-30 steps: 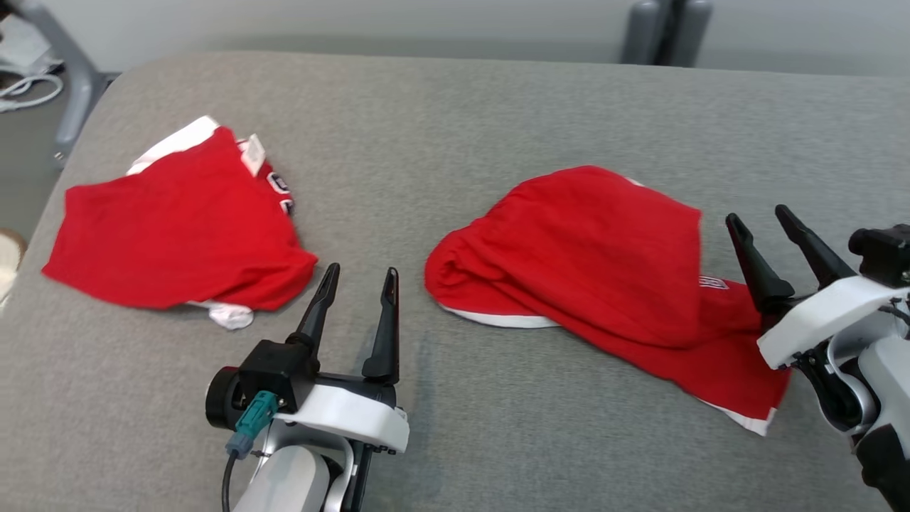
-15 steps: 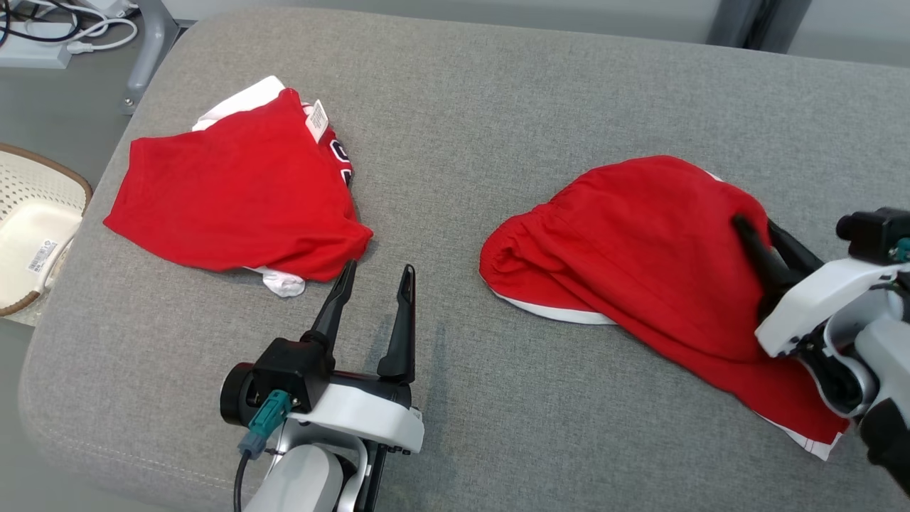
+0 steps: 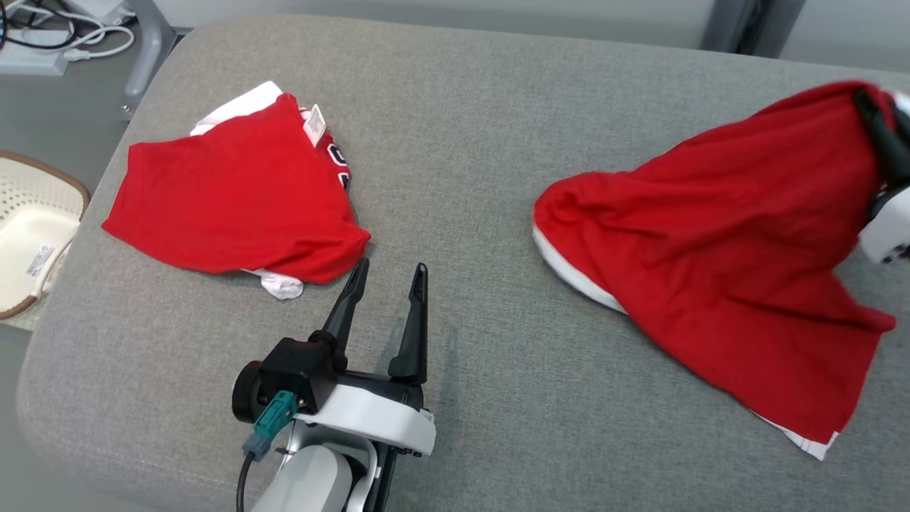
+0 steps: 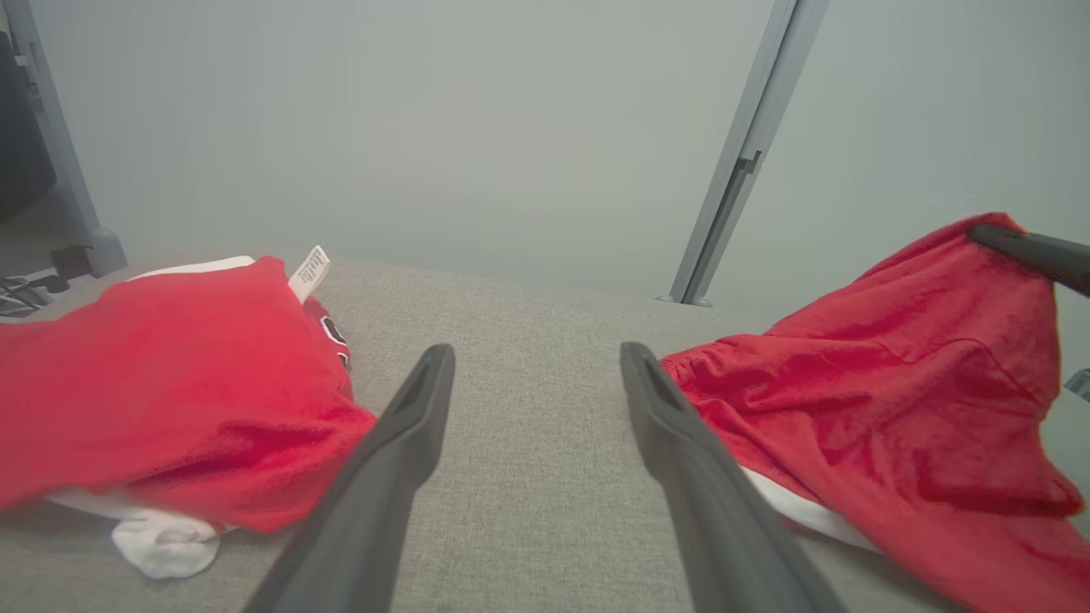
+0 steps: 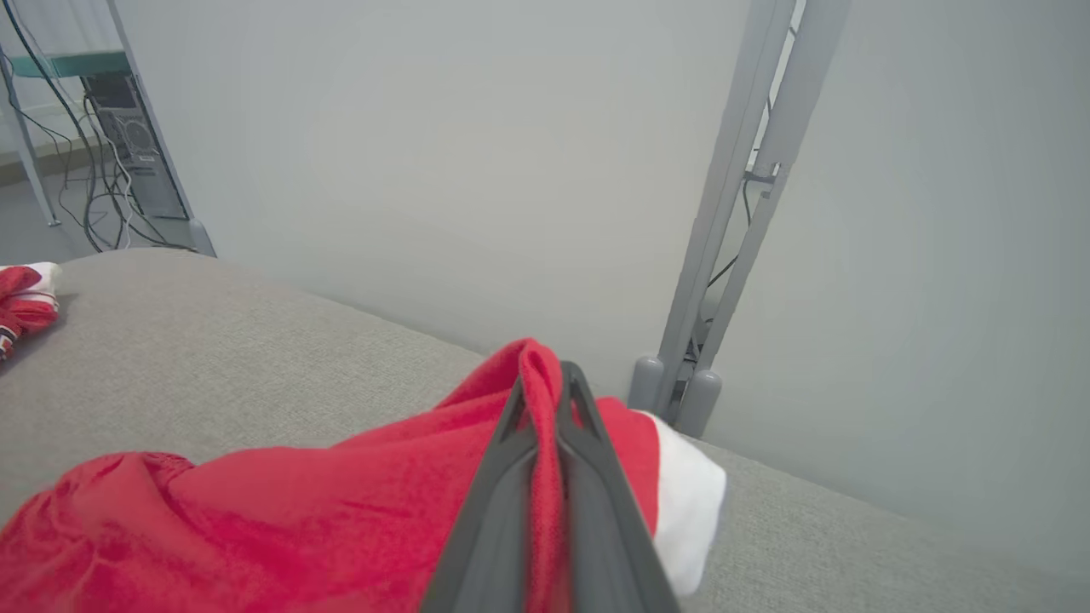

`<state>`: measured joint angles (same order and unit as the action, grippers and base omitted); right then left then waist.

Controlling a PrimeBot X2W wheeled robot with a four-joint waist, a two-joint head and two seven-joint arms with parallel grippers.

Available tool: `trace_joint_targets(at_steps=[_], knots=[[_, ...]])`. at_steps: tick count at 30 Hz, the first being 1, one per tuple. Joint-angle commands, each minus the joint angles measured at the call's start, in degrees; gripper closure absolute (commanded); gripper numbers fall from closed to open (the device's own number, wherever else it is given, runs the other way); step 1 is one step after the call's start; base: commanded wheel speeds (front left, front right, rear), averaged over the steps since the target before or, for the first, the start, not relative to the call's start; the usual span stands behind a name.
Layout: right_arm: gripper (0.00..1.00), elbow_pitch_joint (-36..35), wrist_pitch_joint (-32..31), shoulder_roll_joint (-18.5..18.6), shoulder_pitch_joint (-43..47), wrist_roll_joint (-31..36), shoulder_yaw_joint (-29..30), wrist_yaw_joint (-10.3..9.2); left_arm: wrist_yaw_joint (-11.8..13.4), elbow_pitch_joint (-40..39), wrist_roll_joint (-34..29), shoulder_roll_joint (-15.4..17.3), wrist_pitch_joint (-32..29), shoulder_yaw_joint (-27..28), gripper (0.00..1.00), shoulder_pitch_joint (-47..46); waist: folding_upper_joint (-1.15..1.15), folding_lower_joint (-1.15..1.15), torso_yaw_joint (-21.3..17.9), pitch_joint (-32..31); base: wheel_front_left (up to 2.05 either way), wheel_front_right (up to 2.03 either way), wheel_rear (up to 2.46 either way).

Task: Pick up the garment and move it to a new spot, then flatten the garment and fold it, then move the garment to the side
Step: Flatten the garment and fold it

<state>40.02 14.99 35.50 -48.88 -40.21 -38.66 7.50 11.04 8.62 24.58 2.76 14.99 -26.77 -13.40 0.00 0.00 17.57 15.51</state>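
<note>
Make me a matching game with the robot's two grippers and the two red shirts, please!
Things:
1. left gripper
2. right gripper
3. red shirt on the right
4. red shirt on the left

States:
A. lying on the grey cushion, white tag showing
B. open, holding nothing
C. one end raised off the cushion
D. shut on red cloth

Pairs: 1-B, 2-D, 3-C, 4-A

Likely a lab: computer tower [image 5: 129,140], cables [image 5: 100,197].
</note>
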Motion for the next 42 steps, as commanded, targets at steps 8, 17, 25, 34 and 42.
trace_joint_targets(at_steps=[8, 17, 25, 34, 42], knots=[[1.0, 6.9, 0.3, 4.1, -9.6, 6.4, -4.8, -0.02, 1.0, -1.1, 1.7, 0.2, 0.3, -2.3, 0.0, -2.5, 0.0, 0.0, 3.3, 3.6, 0.0, 0.0, 0.0], [0.0, 15.4, -1.2, 0.8, -14.8, 4.2, -7.5, -0.03, 2.2, -1.2, 2.0, 0.2, 0.3, -3.1, 0.0, -3.1, 0.0, 0.0, 2.4, 5.3, 0.0, 0.0, 0.0], [0.0, 12.7, 0.3, -1.9, -11.8, 2.1, -10.0, -0.03, 1.2, -0.1, 0.4, 0.2, 0.3, 0.1, 0.0, -3.7, 0.0, 0.0, -4.4, 3.5, 0.0, 0.0, 0.0], [0.0, -3.7, 0.3, -2.6, -0.2, 3.8, 4.4, -0.02, -0.4, 1.6, -1.4, 0.3, 0.3, 5.7, 0.0, -3.7, 0.0, 0.0, -13.2, -0.5, 0.0, 0.0, 0.0], [0.0, -20.1, 0.2, -9.1, 18.1, 11.9, 18.8, -0.02, -2.5, 2.8, -3.6, 0.3, 0.3, 13.7, 0.0, -1.1, 0.0, 0.0, -20.2, -3.1, 0.0, 0.0, 0.0]])
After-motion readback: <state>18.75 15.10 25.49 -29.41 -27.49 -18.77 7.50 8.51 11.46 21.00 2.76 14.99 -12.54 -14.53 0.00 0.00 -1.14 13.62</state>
